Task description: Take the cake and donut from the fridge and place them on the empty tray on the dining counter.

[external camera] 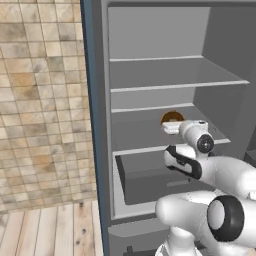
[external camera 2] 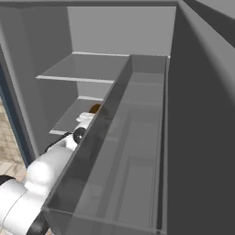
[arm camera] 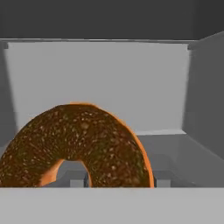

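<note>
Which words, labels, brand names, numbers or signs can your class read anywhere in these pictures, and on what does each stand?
None: no readable text in any view.
The donut, the fridge shelves and the end effector carry no lettering, label or number.

I've got the fridge [external camera: 100, 125] open in front of me, slate-grey with light grey shelves and a grey drawer down low. The donut [external camera: 172, 117] sits on the middle shelf, toward the back, just above that drawer. Through the hand view it looks huge: an orange-brown glazed ring [arm camera: 78, 144] with a speckled dark top, standing up on its edge so I'm looking straight through the hole. From the right base view I just catch a sliver of it [external camera 2: 95, 109] on the shelf.
</note>
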Motion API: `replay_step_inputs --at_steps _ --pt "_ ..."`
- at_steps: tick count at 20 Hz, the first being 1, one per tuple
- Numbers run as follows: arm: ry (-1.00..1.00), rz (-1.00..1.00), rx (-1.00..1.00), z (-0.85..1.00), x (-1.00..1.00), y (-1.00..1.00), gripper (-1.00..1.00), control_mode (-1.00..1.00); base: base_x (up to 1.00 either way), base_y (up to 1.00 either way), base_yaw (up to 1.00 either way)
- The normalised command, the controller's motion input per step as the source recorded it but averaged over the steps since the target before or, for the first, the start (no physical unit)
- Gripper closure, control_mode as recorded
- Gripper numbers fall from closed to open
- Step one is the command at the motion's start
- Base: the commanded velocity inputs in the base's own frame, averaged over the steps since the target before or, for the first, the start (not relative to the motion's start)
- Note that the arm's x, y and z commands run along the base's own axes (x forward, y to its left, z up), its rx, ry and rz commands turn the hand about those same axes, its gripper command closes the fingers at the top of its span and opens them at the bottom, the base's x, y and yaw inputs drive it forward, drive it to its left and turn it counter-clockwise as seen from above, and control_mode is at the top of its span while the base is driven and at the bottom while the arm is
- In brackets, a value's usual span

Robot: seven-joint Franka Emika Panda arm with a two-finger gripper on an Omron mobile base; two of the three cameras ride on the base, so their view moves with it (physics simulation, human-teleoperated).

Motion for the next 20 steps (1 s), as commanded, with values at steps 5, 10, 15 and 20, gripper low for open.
replay_step_inputs --at_steps 5,10,15,20 --pt "0.19 0.0 0.28 1.0 -1.0 0.0 1.0 -1.0 0.0 0.0 0.0" --pt "0.51 0.0 0.17 1.0 -1.0 0.0 1.0 -1.0 0.0 0.0 0.0" --pt "0.53 0.0 0.03 0.75 -1.0 0.0 1.0 -1.0 0.0 0.0 0.0" --pt "0.06 0.0 0.0 0.0 -1.0 0.0 1.0 -1.0 0.0 0.0 0.0"
